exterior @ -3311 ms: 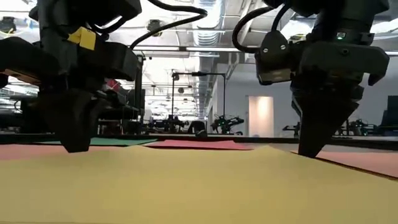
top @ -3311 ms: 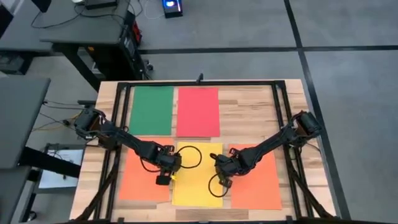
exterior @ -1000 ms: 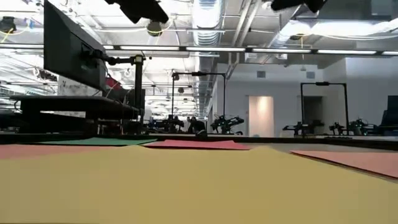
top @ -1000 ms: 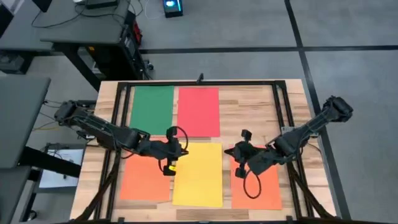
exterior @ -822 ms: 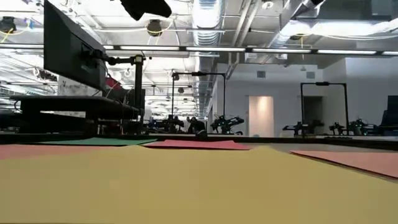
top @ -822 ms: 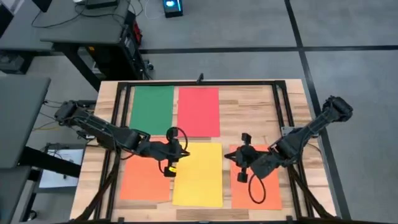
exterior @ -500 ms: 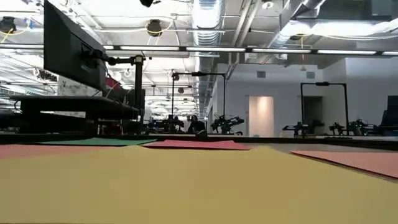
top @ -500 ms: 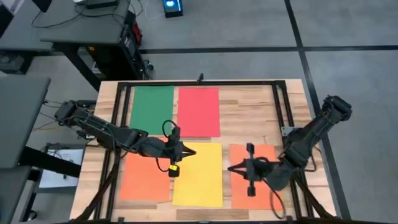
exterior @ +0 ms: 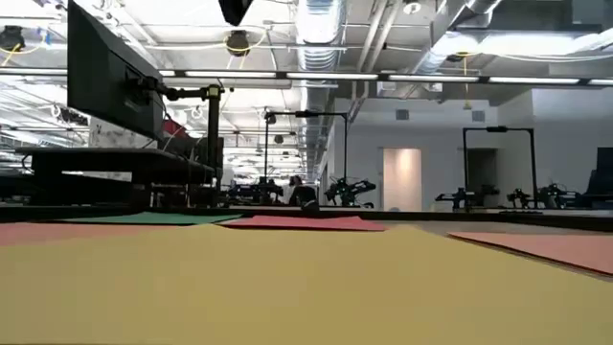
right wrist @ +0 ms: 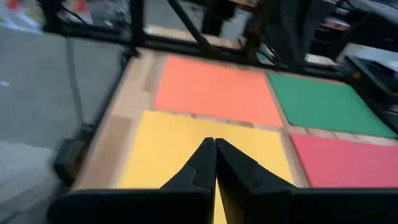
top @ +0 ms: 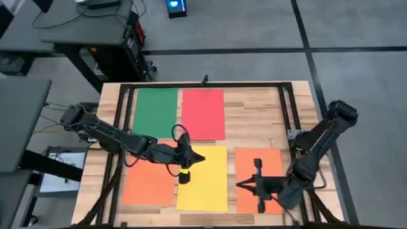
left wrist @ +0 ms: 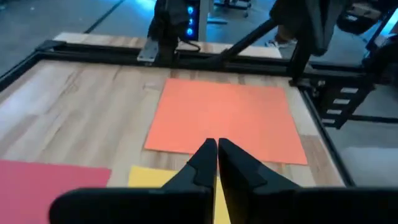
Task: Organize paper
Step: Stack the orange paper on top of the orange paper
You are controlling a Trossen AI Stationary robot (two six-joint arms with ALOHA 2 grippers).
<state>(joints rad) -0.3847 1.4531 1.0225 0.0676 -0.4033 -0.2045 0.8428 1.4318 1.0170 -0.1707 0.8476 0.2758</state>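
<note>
High view is showing the clenched left tool (top: 184, 178) hovering over the yellow paper sheet's (top: 206, 184) left edge, long axis running near-to-far; the clenched right tool (top: 245, 185) is hanging over the right-hand orange paper sheet (top: 276, 159), nearer.

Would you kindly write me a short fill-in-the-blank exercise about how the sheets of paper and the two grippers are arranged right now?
1. Beside the green sheet at the far side of the table lies the ____ sheet.
2. The yellow sheet lies between two ____ sheets.
3. The left gripper hovers above the ____ sheet.
4. Both the left gripper and the right gripper have their fingers ____.

Missing words: red; orange; yellow; shut
</note>
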